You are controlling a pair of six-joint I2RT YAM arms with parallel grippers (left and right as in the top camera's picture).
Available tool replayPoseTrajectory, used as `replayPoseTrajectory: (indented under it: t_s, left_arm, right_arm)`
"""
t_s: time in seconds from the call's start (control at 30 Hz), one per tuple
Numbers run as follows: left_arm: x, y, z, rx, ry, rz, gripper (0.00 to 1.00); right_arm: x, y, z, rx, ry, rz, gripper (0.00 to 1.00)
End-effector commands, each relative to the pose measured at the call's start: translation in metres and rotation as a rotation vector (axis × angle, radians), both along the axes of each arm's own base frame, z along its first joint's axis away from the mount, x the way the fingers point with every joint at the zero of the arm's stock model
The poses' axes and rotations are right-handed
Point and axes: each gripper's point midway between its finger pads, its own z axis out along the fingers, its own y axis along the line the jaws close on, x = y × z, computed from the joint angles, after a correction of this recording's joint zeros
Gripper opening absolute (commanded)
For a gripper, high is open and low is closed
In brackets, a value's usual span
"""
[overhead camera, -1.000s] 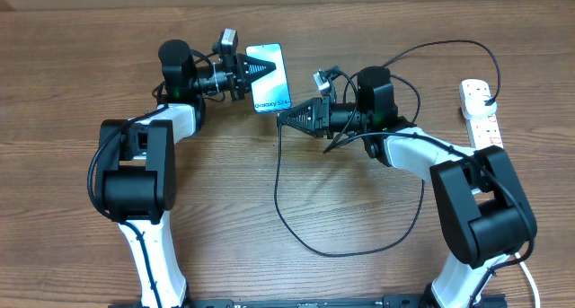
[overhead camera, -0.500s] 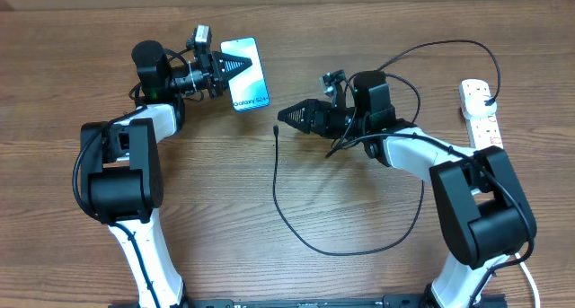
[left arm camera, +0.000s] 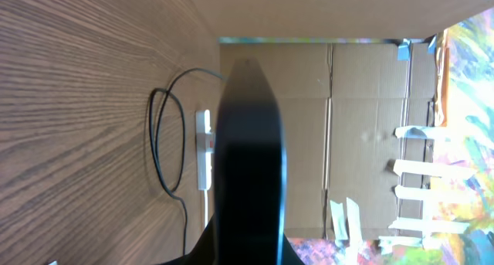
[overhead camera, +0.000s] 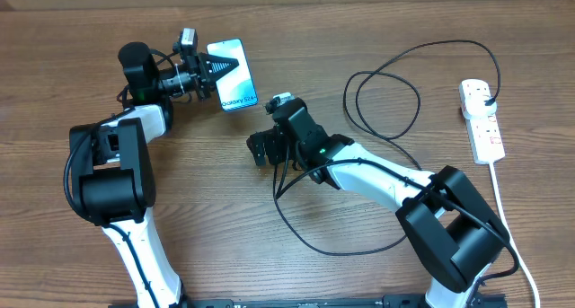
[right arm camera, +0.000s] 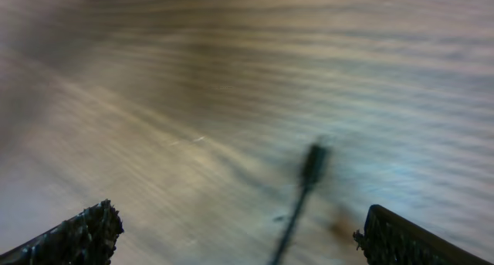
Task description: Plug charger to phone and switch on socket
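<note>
Left jaws: my left gripper point(overhead camera: 225, 70), at the far left of the wooden table point(overhead camera: 108, 30), was closed on one long edge of the phone point(overhead camera: 238, 94).
Phone: held with its light-blue "Galaxy S24+" screen facing the overhead camera. In the left wrist view it appeared only as a dark slab running out from my fingers. It was held up clear of the table.
Right jaws: my right gripper point(overhead camera: 260, 151), near the table's middle and well apart from the phone, stood wide open and held nothing. One finger point(right arm camera: 81, 232) sat at each lower corner of the right wrist view.
Connector tip: the charger's small tip point(right arm camera: 312, 166), blurred, lay on the wood between my open fingers and touched neither.
Charger: its thin black cable point(overhead camera: 449, 42) looped loosely across the table and arced over to the socket's far end.
Socket: the white power strip point(overhead camera: 482, 119) lay along the right edge, far from the phone.
White cord: this cord point(overhead camera: 508, 227) trailed from the strip's near end.
</note>
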Motion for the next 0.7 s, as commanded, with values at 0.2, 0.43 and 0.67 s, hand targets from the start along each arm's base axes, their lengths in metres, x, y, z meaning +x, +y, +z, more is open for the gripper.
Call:
replayPoseTrajectory:
  t_s: [0.2, 0.43, 0.67]
  left_arm:
    - [-0.002, -0.001, 0.011, 0.009, -0.055, -0.02, 0.04]
    - [-0.002, -0.001, 0.011, 0.011, -0.062, -0.02, 0.04]
    - [0.0, -0.001, 0.011, 0.014, -0.062, -0.008, 0.04]
  right_arm:
    - [0.028, -0.02, -0.005, -0.17, -0.153, -0.073, 0.93]
    - [0.021, -0.011, -0.026, -0.19, -0.132, -0.049, 0.82]
    - [0.016, -0.006, -0.032, -0.183, -0.114, -0.026, 0.61]
